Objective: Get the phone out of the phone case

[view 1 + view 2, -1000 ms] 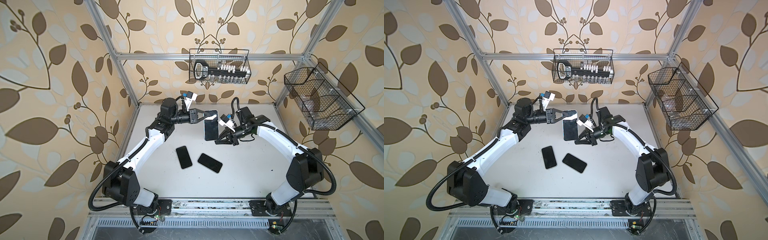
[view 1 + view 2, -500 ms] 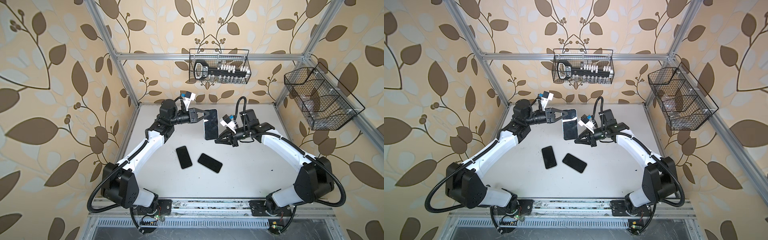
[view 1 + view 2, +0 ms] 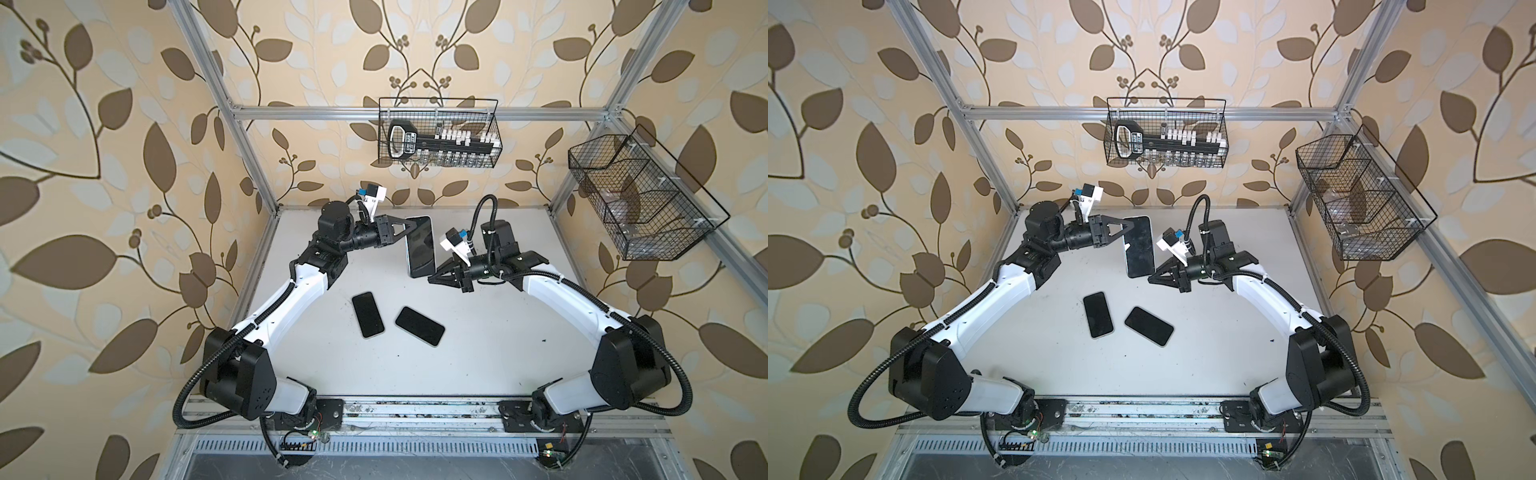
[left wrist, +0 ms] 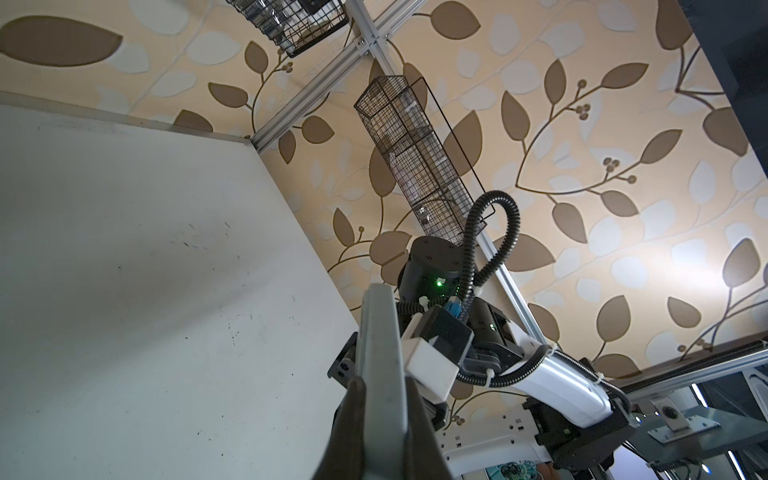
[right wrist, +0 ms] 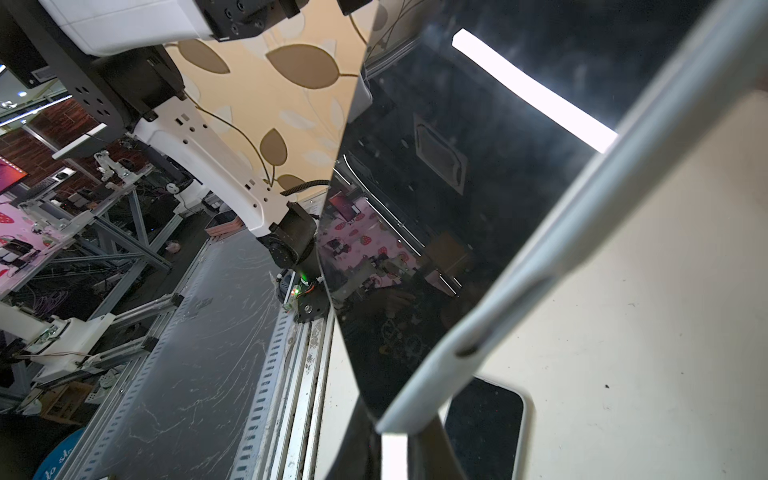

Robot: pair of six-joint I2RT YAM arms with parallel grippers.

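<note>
Since the earlier frames, we noted that the right arm (image 3: 561, 297) had swung its elbow outward. The right gripper (image 3: 434, 278) had drawn in against the lower right corner of the phone (image 3: 420, 249). The phone and the left gripper (image 3: 409, 227) had shifted only slightly toward the back wall.

In both top views we saw the phone, dark screen toward the cameras and seated in its pale phone case (image 5: 582, 216). It hung clear of the table (image 3: 478, 365) between the two grippers, in the rear half of the work area.

The left gripper was closed on the upper left edge of the phone case. In the left wrist view its dark fingers (image 4: 345, 432) pressed both faces of the case, seen edge-on.

The right gripper was nearly closed. In the right wrist view its fingers (image 5: 436, 455) pinched the near corner of the phone case.

One spare phone (image 3: 368, 314) and a second spare phone (image 3: 419, 332) lay flat on the table, just beside each other. They were nearer the front and apart from both grippers.

We could not tell whether the phone had begun to separate from the case.
</note>
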